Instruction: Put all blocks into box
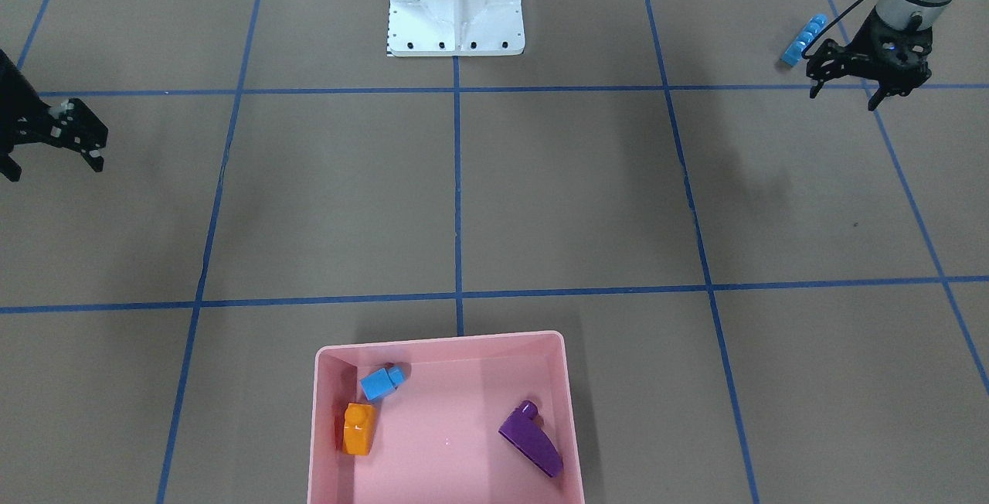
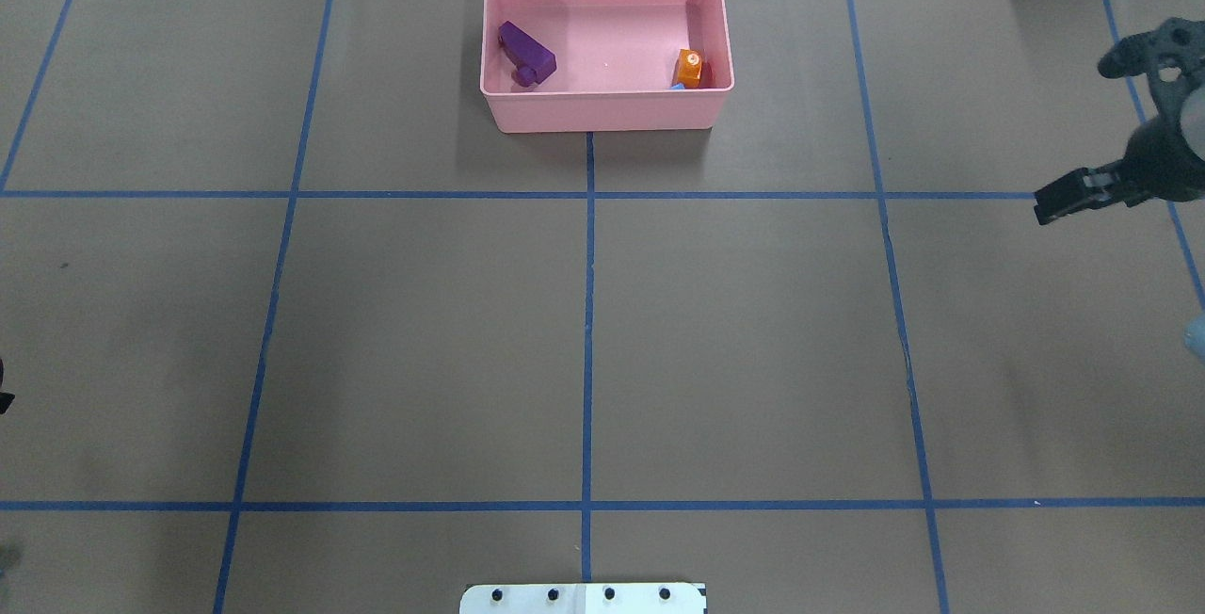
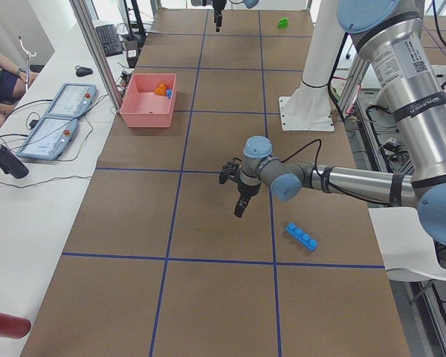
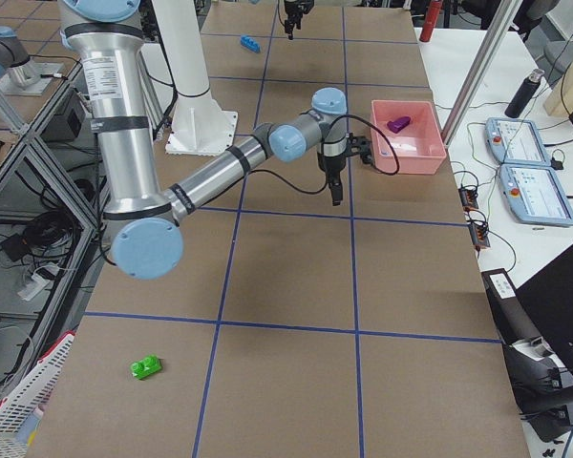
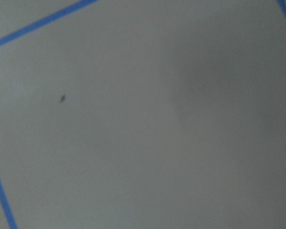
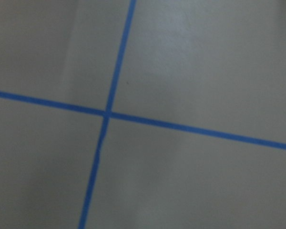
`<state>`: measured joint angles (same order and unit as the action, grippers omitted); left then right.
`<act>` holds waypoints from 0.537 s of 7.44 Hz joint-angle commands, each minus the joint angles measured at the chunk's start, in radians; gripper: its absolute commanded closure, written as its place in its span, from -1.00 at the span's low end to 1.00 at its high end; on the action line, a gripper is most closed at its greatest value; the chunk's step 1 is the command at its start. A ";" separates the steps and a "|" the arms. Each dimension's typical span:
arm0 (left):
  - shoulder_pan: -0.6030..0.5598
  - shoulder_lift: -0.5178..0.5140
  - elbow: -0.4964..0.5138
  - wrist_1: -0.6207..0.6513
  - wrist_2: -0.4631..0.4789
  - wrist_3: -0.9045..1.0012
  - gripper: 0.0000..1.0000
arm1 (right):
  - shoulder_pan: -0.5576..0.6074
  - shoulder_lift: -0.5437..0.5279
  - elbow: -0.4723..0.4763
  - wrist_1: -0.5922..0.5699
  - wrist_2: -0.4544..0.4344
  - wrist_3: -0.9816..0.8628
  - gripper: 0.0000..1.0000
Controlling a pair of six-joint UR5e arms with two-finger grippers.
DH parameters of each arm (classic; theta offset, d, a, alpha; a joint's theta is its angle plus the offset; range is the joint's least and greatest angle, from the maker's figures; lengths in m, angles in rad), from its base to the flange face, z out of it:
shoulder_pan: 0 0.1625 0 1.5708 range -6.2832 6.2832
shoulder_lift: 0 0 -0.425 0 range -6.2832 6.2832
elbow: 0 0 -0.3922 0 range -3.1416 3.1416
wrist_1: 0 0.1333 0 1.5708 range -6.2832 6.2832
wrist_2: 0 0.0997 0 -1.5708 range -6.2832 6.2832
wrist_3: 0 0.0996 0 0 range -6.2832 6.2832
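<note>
The pink box (image 1: 440, 339) stands at the table's far side from the robot and also shows in the overhead view (image 2: 602, 110). In it lie the orange sloped brick (image 1: 358, 428), the purple sloped brick (image 1: 530, 438) and the small light-blue cube (image 1: 378, 383). The long light-blue bar (image 1: 803, 39) lies on the table beside my left gripper (image 1: 844, 98), which hangs open and empty well above the table. The green brick (image 4: 146, 366) lies far off at the table's right end. My right gripper (image 1: 54, 170) is open and empty, away from every brick.
The white metal robot base (image 1: 456, 5) stands at the middle of the robot's side. Blue tape lines (image 2: 588, 313) divide the brown table into squares. Operator consoles (image 3: 56, 123) sit on a side bench beyond the box.
</note>
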<state>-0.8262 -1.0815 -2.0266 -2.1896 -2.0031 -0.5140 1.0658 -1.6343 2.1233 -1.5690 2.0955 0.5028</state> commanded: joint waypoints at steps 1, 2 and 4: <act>0.106 0.040 0.000 -0.029 -0.006 -0.015 -1.00 | 0.066 -0.346 0.066 0.228 0.046 -0.094 -0.99; 0.175 0.041 0.003 -0.027 0.001 -0.062 -1.00 | 0.087 -0.475 0.029 0.423 0.070 -0.098 -0.99; 0.371 0.052 0.011 -0.018 0.073 -0.066 -1.00 | 0.133 -0.632 -0.075 0.683 0.133 -0.127 -0.99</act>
<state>-0.5827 -1.0368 -2.0200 -2.2131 -1.9828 -0.5709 1.1684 -2.1538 2.1093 -1.0598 2.1914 0.4006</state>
